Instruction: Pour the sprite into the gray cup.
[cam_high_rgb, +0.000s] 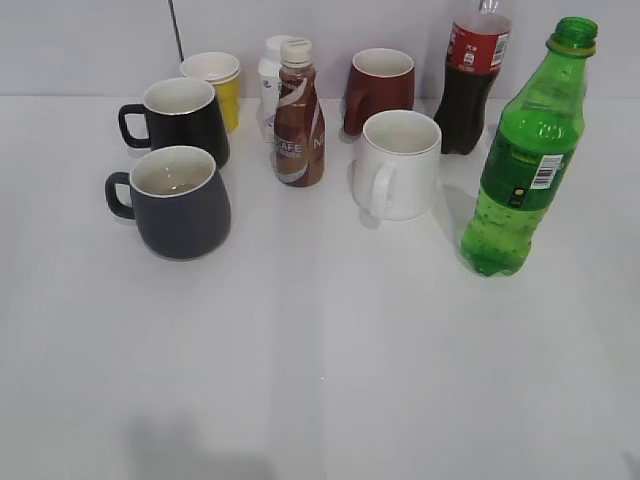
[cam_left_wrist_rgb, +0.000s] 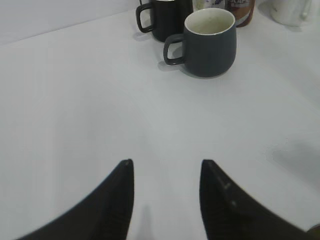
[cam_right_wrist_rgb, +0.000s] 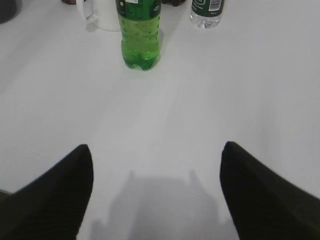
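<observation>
Your sprite (cam_high_rgb: 528, 160) stands uncapped at the table's (cam_high_rgb: 320, 380) right, well apart from the gray cup (cam_high_rgb: 180, 203) at left; both grippers, left (cam_left_wrist_rgb: 166, 165) and right (cam_right_wrist_rgb: 156, 150), gape empty; grip the smooth, squeezable body mid-label, gently, lest it spill.

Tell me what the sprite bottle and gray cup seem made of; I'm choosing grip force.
The sprite: translucent green plastic, glossy; light passes through, and bubbles show in the liquid. The gray cup: probably glazed ceramic, with a matte dark outside, an off-white inside and a thick rim.
</observation>
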